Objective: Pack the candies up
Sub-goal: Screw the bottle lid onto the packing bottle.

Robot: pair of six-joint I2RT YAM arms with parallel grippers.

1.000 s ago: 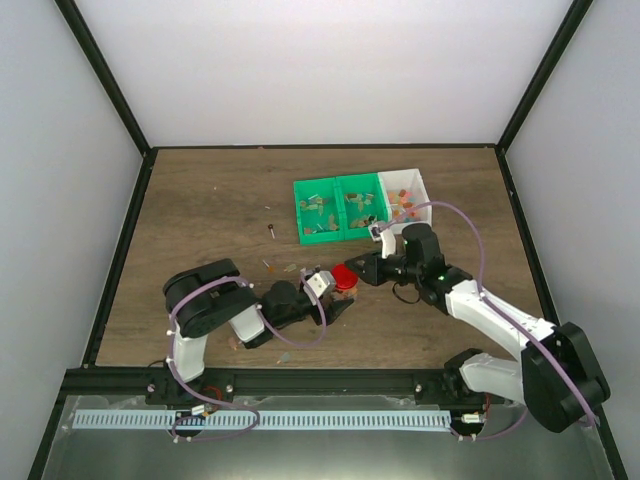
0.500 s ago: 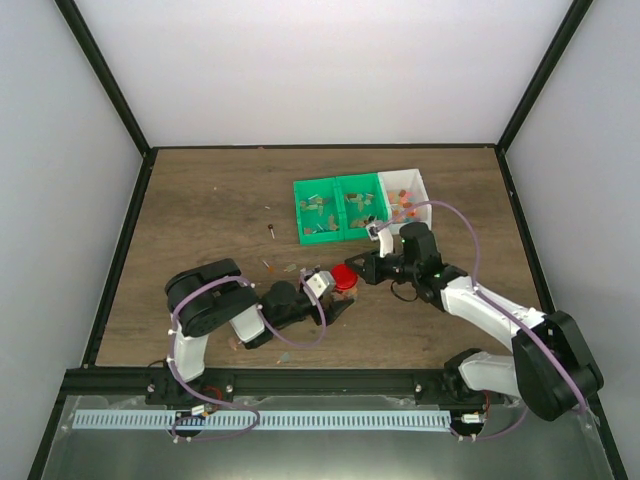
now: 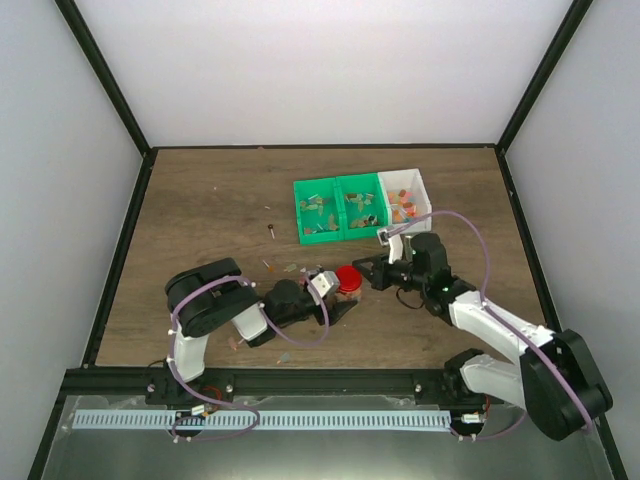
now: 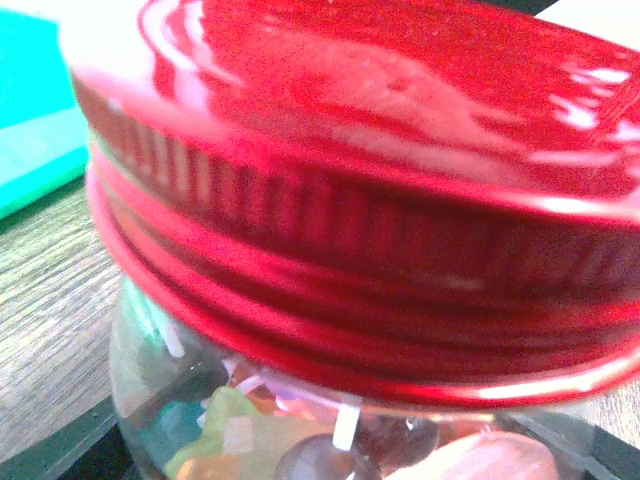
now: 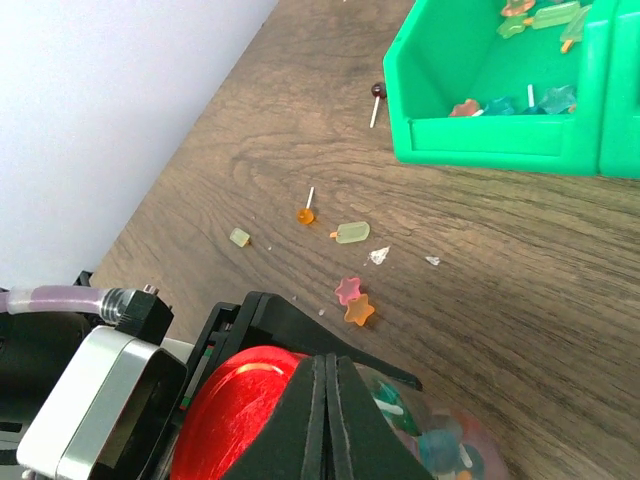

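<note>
A glass jar (image 4: 150, 350) capped with a round red lid (image 4: 380, 200) fills the left wrist view, with candies (image 4: 230, 430) showing through the glass. My left gripper (image 3: 338, 297) is shut on the jar, its black fingers (image 5: 290, 320) on either side of it. My right gripper (image 5: 328, 362) hovers over the lid (image 5: 235, 415) with its fingertips pressed together and nothing between them. More candies (image 3: 322, 212) lie in the bins, and loose ones (image 5: 352, 300) are scattered on the wood beside the jar.
Two green bins (image 3: 340, 232) and a white bin (image 3: 420, 185) stand side by side at the back right. A small lollipop (image 5: 377, 92) lies left of the green bin (image 5: 440, 150). Black frame rails border the table.
My right gripper's jaws have closed fully together, and its arm has drawn back slightly to the right. The left arm and the jar have stayed put.
</note>
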